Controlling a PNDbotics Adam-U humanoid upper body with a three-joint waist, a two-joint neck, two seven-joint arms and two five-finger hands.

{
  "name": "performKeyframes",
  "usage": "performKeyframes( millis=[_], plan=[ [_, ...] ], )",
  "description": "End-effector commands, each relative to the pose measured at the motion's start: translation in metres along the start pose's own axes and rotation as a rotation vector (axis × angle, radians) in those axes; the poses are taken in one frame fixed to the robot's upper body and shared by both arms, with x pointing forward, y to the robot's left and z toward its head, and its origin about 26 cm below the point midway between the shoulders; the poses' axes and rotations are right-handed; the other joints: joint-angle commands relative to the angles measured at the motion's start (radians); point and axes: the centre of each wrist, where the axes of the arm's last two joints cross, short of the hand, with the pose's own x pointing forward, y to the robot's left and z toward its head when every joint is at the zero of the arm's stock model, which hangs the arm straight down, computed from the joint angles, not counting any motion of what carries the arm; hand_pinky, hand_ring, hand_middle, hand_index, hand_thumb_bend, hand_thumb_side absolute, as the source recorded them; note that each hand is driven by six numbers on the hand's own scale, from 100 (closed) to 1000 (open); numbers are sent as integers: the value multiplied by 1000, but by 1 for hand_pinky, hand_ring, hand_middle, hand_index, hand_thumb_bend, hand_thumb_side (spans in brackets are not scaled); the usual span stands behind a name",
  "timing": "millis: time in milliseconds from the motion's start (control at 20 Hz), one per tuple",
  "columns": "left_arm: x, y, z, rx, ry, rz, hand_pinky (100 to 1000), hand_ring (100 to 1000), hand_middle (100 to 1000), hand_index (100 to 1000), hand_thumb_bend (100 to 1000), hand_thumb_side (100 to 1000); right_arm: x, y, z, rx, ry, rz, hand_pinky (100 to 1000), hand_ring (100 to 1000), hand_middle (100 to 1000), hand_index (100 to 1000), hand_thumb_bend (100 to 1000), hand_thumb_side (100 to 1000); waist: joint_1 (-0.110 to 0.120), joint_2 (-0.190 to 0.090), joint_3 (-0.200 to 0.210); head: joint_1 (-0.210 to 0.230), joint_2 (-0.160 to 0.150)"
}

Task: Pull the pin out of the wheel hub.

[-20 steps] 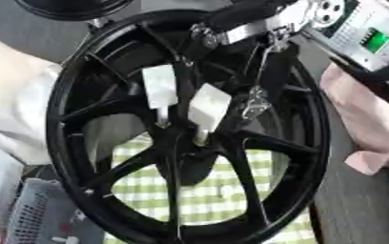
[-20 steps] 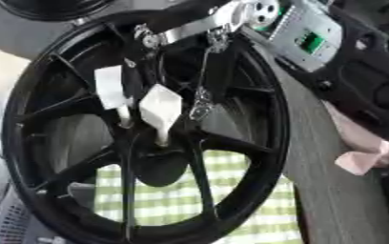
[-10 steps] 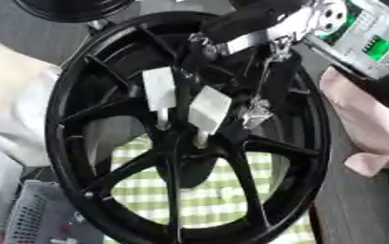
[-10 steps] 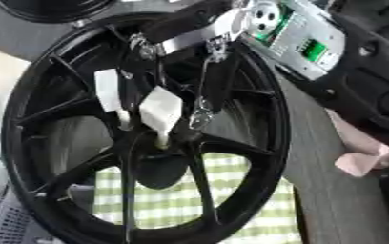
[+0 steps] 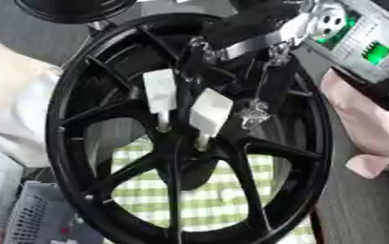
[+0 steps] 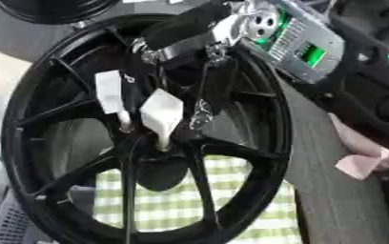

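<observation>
Nearest to you, a green and white checked cloth (image 5: 223, 198) lies flat on the table, and you see it through the gaps between the spokes. A grey basket (image 5: 31, 219) sits at the lower left corner.

Over the cloth stands the big black wheel (image 5: 73, 157), and its rim fills most of your view. At the wheel hub (image 5: 189, 143), where the spokes meet, two white pins stick up side by side. The left white pin (image 5: 160, 93) stands nearly straight, and the right white pin (image 5: 210, 110) leans a little (its thin end goes down into the hub).

Farther back, your right hand (image 5: 256, 33) comes in from the upper right and reaches over the top of the wheel. Its fingers (image 5: 264, 81) reach left and then bend down, just beside the right pin. You cannot tell if they touch it.

A pink cloth (image 5: 361, 124) lies to the right of the wheel.
</observation>
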Motion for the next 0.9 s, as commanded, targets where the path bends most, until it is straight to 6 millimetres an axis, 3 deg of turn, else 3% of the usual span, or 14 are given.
performKeyframes(
  millis=[50, 450, 900],
  plan=[
    [6, 1, -3, 0, -24, 0, 654, 729, 582, 714, 695, 490, -2, -8, 6, 91, -37, 112, 803, 631, 627, 737, 500, 100, 5, -14, 1, -3, -16],
    [7, 0, -4, 0, -24, 2, 655, 730, 582, 714, 696, 493, -3, -7, 5, 80, -59, 89, 798, 605, 547, 668, 457, 100, 6, -12, 2, -3, -18],
    [6, 0, -4, -1, -23, 3, 655, 730, 582, 714, 698, 497, -1, -9, 9, 50, -58, 39, 782, 554, 388, 521, 424, 100, 6, -12, 2, -2, -20]
  ],
)
